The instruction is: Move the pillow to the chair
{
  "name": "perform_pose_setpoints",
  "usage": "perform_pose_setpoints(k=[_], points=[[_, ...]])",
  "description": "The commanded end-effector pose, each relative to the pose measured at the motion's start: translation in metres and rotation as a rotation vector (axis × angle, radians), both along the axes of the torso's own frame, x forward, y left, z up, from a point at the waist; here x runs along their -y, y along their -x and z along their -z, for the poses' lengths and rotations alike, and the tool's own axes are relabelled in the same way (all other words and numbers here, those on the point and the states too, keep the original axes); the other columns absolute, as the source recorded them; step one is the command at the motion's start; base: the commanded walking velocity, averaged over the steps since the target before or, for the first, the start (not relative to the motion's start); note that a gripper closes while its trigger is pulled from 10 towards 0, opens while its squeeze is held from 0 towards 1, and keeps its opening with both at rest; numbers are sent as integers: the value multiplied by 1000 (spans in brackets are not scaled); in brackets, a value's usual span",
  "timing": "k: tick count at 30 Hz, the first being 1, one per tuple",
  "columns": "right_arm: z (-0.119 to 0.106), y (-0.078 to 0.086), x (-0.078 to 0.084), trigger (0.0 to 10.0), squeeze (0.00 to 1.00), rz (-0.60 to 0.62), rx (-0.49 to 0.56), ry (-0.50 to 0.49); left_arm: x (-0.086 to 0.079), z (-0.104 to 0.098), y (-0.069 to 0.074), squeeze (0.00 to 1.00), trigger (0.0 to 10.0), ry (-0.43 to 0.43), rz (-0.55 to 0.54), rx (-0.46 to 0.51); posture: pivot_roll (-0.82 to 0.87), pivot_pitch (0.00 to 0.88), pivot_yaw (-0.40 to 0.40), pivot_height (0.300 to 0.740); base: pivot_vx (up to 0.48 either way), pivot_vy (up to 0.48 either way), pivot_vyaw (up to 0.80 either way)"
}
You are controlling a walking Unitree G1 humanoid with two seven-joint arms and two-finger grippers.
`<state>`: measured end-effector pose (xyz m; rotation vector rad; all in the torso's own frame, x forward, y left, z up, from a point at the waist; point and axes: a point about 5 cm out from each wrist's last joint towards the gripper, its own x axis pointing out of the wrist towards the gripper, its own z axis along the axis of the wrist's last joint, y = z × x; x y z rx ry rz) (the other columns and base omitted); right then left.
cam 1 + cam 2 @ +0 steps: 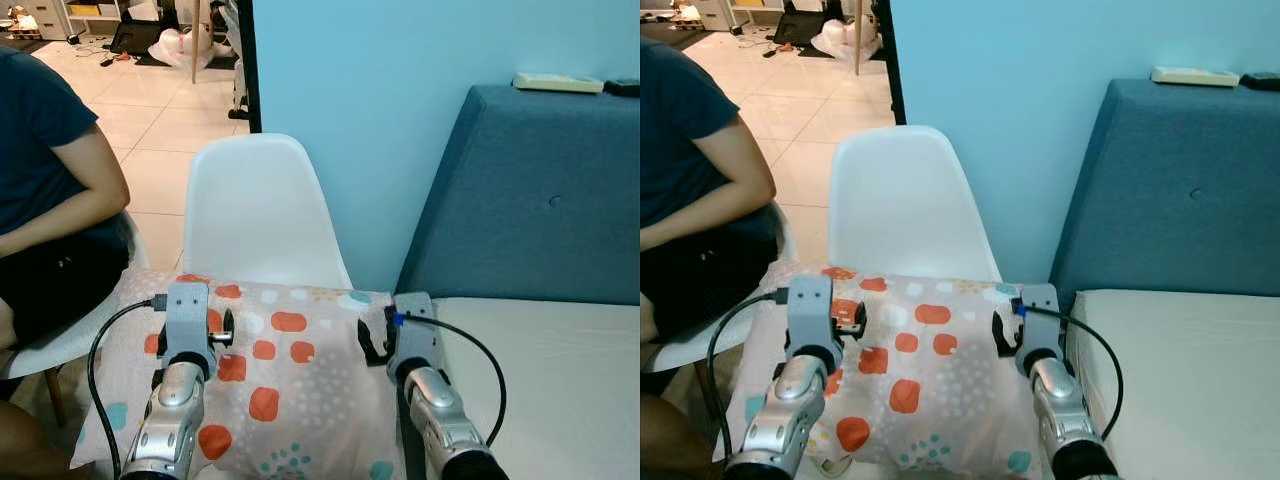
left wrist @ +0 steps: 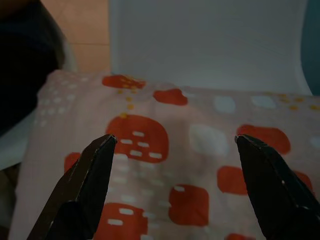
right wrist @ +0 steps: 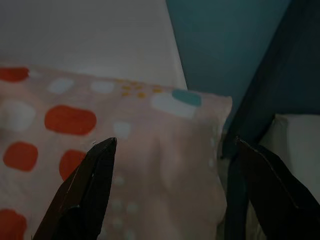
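Observation:
A pink pillow (image 1: 290, 370) with red, white and teal spots lies across the seat of a white plastic chair (image 1: 258, 210), its far edge against the backrest. My left gripper (image 2: 175, 140) hovers open over the pillow's left half, with nothing between its fingers. Over the pillow's right edge, close to the blue bed frame, my right gripper (image 3: 175, 142) is open too. In the left eye view both silver arms reach forward over the pillow: the left arm (image 1: 185, 345) on its left part, the right arm (image 1: 415, 345) at its right edge.
A person in a dark shirt (image 1: 50, 180) sits on another chair close on the left. A light blue wall (image 1: 400, 100) stands behind the chair. A dark blue headboard (image 1: 540, 200) and white mattress (image 1: 540, 380) are right. Tiled floor (image 1: 150, 110) lies beyond.

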<state>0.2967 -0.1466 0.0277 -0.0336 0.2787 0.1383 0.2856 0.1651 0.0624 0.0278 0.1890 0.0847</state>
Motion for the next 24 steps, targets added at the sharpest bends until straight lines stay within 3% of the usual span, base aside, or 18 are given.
perform_pose_setpoints(k=[1, 12, 24], points=[[-1, 2, -1, 10000, 0, -3, 15, 8, 4, 8, 5, 0, 10000, 17, 22, -26, 10, 119, -28, 740, 0, 0, 0], [-7, -5, 2, 10000, 0, 6, 39, 19, -3, 8, -1, 0, 10000, 1, -15, -17, 8, 108, -19, 740, 0, 0, 0], [-8, -6, 7, 10000, 0, -4, 39, 30, 3, 4, -3, 0, 10000, 24, 12, 9, -2, 113, -6, 740, 0, 0, 0]])
